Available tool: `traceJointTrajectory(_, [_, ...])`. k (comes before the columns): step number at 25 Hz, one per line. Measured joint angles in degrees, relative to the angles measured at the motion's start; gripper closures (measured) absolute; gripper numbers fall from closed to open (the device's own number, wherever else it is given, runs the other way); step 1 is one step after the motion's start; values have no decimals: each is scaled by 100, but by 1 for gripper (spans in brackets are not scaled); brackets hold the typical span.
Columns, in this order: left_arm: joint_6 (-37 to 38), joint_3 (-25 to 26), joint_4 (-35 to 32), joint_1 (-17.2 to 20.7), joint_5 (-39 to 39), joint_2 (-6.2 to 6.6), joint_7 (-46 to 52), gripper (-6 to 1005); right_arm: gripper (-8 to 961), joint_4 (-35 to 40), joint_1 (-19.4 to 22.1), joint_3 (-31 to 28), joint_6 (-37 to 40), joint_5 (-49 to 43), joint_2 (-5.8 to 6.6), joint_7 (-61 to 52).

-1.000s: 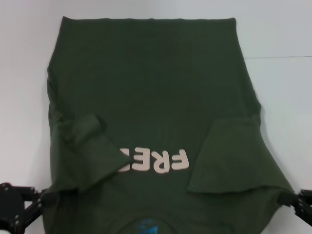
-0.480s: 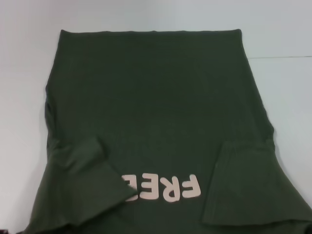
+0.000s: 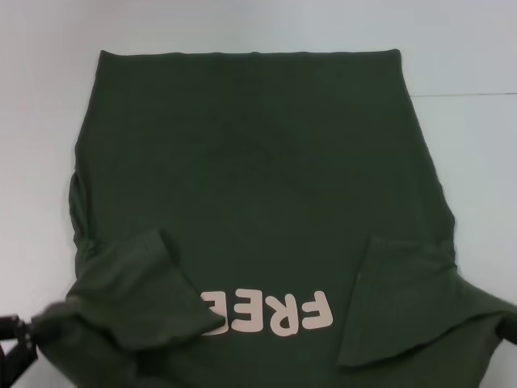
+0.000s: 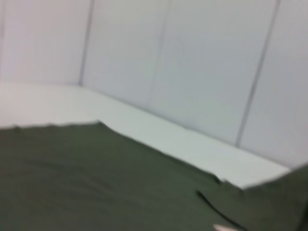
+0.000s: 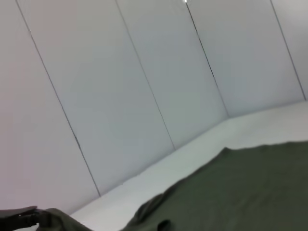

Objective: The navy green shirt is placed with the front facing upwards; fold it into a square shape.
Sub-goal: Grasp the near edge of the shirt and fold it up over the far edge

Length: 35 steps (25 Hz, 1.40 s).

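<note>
Head view: the shirt [image 3: 242, 186] lies spread on the white table [image 3: 468, 162], cream lettering up and both sleeves folded inward. Its near left corner bunches up against the left gripper [image 3: 14, 343], and its near right corner lifts toward the right gripper [image 3: 509, 327] at the frame edge. Both grippers' fingers are clamped on cloth.

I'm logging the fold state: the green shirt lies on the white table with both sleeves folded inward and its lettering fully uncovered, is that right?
Not quite. The head view shows the left sleeve overlapping the end of the lettering, so it is partly covered. The rest holds: the green shirt lies on the white table with the right sleeve folded inward too.
</note>
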<state>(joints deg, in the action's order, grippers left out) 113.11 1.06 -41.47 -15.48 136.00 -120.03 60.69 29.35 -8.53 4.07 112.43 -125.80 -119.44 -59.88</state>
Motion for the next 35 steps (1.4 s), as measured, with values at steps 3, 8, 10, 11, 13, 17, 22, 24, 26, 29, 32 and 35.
traceJointTrajectory(3, [-140,92,164,-23,-220,2,-37,925,930,-60,-104,-215,11,3,0,1])
traceJointTrajectory(8, [-506,99,450,-76,-538,-8,-53,921,930,-208,-213,-609,-137,24,9,3])
traceJointTrajectory(10, [-692,103,562,-93,-634,-10,-54,919,931,-234,-231,-765,-207,43,5,1])
traceJointTrajectory(11, [-763,121,606,-92,-696,-10,-55,918,931,-257,-233,-854,-250,49,-2,0])
traceJointTrajectory(13, [-855,174,657,-81,-791,-11,-61,916,931,-322,-231,-973,-363,53,-2,-5])
traceJointTrajectory(17, [-912,261,709,-37,-894,-11,-146,912,931,-437,-217,-1090,-560,59,-5,-13])
traceJointTrajectory(22, [-738,296,743,27,-903,-12,-418,907,931,-618,-215,-1217,-790,64,-8,-15])
traceJointTrajectory(24, [-709,300,746,42,-899,-11,-444,905,930,-665,-227,-1277,-871,65,-8,-15])
traceJointTrajectory(26, [-708,300,746,52,-884,-12,-449,903,930,-698,-244,-1332,-892,65,-8,-15])
traceJointTrajectory(29, [-710,312,749,91,-893,-12,-467,900,930,-730,-265,-1452,-914,65,-9,-15])
traceJointTrajectory(32, [-777,341,765,112,-898,-11,-470,897,930,-734,-280,-1580,-930,65,-9,-15])
traceJointTrajectory(35, [-850,379,824,113,-900,-11,-472,894,930,-780,-289,-1694,-972,65,-8,-15])
